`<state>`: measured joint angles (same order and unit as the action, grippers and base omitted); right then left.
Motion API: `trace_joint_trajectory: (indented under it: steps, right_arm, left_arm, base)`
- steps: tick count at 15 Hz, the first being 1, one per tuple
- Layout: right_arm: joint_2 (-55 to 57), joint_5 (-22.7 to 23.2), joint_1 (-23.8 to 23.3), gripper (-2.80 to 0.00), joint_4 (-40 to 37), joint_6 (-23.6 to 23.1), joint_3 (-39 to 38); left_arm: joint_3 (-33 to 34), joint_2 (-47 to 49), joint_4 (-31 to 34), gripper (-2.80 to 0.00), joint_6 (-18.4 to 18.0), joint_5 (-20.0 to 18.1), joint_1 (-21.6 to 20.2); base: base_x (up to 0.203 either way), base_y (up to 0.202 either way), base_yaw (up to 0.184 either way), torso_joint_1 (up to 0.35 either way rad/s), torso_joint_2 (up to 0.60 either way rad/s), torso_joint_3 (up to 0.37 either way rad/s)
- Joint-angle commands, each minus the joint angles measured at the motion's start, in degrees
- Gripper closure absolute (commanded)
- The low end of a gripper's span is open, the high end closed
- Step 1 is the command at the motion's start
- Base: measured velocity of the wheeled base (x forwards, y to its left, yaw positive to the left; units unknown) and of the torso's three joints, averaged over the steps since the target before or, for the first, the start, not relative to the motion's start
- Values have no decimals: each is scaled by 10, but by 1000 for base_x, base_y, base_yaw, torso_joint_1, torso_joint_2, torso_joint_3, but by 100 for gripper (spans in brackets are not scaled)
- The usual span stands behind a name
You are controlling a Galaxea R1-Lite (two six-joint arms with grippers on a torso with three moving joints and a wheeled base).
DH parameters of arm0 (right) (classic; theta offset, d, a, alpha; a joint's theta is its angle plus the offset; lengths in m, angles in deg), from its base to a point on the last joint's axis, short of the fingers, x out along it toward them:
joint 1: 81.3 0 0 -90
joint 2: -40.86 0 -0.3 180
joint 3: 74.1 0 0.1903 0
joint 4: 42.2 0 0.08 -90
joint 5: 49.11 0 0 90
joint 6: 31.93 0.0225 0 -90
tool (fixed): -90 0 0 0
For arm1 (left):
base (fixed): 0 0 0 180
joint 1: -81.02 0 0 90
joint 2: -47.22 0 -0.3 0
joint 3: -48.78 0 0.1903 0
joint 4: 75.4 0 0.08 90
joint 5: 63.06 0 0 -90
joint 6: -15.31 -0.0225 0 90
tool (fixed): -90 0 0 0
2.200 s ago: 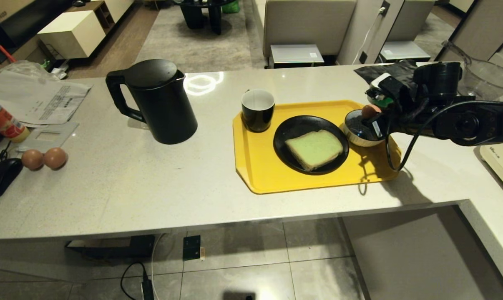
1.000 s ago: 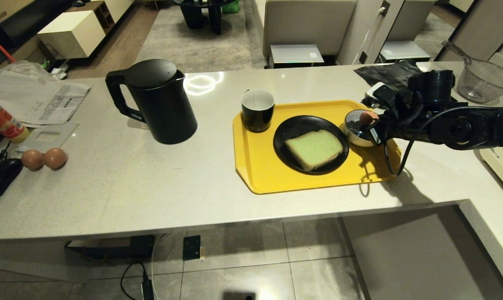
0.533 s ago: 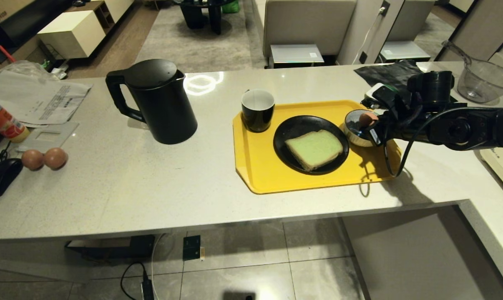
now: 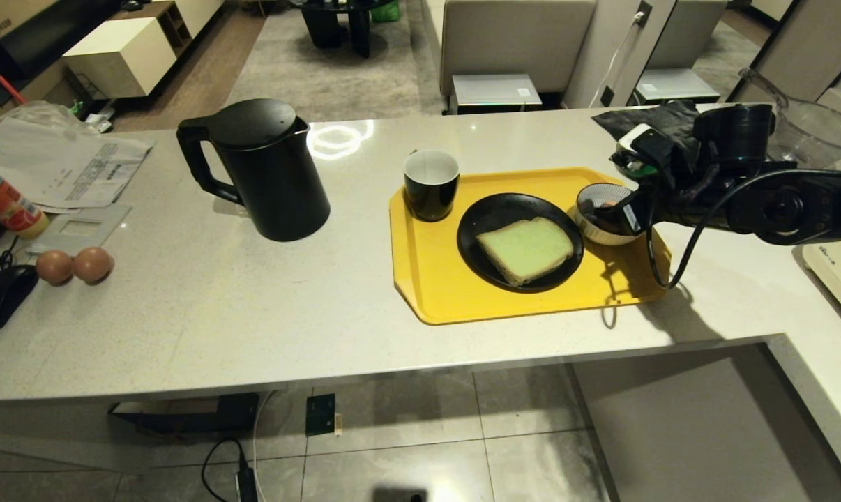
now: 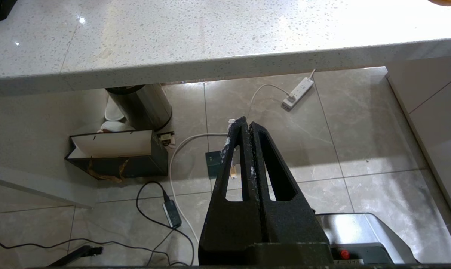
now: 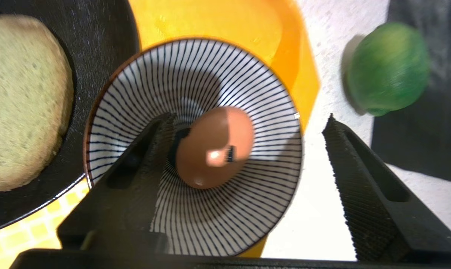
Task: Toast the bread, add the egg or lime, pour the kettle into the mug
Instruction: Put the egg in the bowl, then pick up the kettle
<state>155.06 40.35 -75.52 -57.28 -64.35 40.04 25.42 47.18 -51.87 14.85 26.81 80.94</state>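
The tabletop (image 4: 204,307) fills the middle of the head view. One kettle (image 4: 267,167) stands upper left of centre, lid on, well apart from the one mug (image 4: 431,184), which sits on the back left corner of the one yellow tray (image 4: 427,279); pouring looks not yet done. On the tray's one black plate (image 4: 480,216) lies the one slice of bread (image 4: 526,249) (pale green, so whether it was toasted cannot be told). At the tray's right edge the one striped bowl (image 6: 210,67) now holds the egg (image 6: 214,147), so that step appears finished. The right claw (image 6: 248,127) hangs over the bowl with its jaws wide apart, gripping nothing. One lime (image 6: 388,67) rests off the tray on a dark cloth (image 6: 416,142). Two brown eggs (image 4: 73,265) lie at far left. The left claw (image 5: 247,129) is pressed together below the tabletop edge.
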Motion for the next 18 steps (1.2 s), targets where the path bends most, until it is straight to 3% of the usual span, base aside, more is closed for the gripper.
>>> trace_joint_trajectory:
  steps: [1, 3, 6, 10, 13, 14, 18]
  right_arm:
    - [-29, 11, 0, -280, 1, 0, 0]
    - [-58, 28, -1, -280, 1, 15, -1]
    - [-119, 49, -1, -280, -2, 81, -15]
    - [-210, 65, -1, -280, -13, 230, -52]
    - [-270, 69, -1, -280, -77, 317, -57]
    - [-282, 69, -1, 0, -86, 344, -57]
    - [-325, 62, -2, 0, -89, 351, -65]
  left_arm:
    - [0, 0, 0, 0, 0, 0, -1]
    - [0, 0, 0, 0, 0, 0, 0]
    - [0, 0, 0, 0, 0, 0, 0]
    - [0, 0, 0, 0, 0, 0, 0]
    - [0, 0, 0, 0, 0, 0, 0]
    - [0, 0, 0, 0, 0, 0, 0]
    - [0, 0, 0, 0, 0, 0, -1]
  base:
    - [0, 0, 0, 0, 0, 0]
    - [0, 0, 0, 0, 0, 0]
    - [0, 0, 0, 0, 0, 0]
    - [0, 0, 0, 0, 0, 0]
    - [0, 0, 0, 0, 0, 0]
    - [0, 0, 0, 0, 0, 0]
    - [0, 0, 0, 0, 0, 0]
